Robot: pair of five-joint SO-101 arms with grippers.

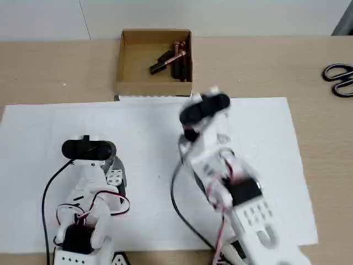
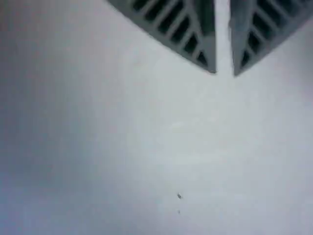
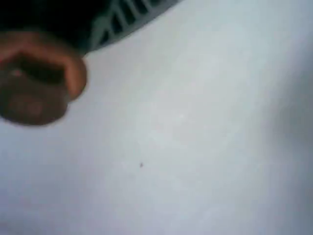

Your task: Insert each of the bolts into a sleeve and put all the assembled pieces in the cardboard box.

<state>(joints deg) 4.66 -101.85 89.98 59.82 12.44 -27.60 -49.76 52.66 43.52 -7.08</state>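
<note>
While our right claw (image 3: 83,49) pinches a copper piece (image 3: 36,81), left claw (image 2: 222,68) pressed together empty, we judge: boxing step; next, release over cardboard box (image 1: 135,61).

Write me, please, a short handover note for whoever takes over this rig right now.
Left gripper: nearly closed, empty, low over the white paper.
Right gripper: shut on a copper-coloured piece, just short of the cardboard box. The piece is too blurred to tell whether bolt and sleeve are joined.
Done: several pieces lie in the box.
Left: check that the held piece is assembled, then put it in the box.
</note>
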